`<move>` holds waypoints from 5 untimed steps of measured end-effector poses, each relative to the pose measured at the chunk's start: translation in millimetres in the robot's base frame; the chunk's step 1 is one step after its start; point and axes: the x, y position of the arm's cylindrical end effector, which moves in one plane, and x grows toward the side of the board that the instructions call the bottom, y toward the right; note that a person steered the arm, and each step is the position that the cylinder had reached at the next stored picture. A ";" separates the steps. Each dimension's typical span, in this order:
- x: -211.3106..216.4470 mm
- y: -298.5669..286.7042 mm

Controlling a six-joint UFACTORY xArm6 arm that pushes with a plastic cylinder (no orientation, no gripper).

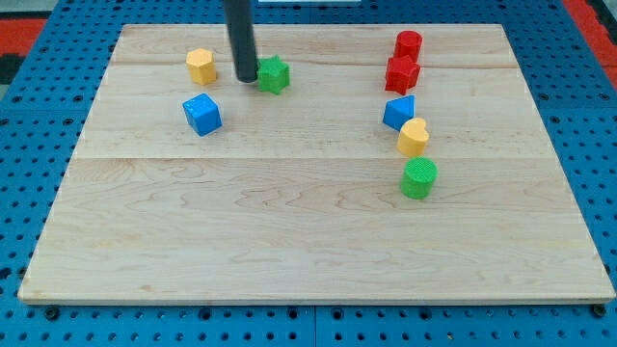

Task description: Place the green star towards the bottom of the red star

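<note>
The tip [247,79] is set at the left edge of the green star [274,74] in the upper left of the frame, apparently touching, placed for a rightward push. Nothing is gripped; the rod has no jaws. The red star [401,73] sits upper right, and a blue block [398,112] occupies the spot below it.

The green star [274,74] lies flat on the wooden board, toward the view's upper left, its ribbed points spread and its top face up. The red star [401,73] lies at about the same height in the view, well apart at three o'clock from the green one, in the upper right part of the board. It too sits flat, its chunky points showing. From the red star, the green star is at nine o'clock.
</note>
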 end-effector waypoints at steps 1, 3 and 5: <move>-3.6 25.7; -28.3 69.6; 6.0 125.1</move>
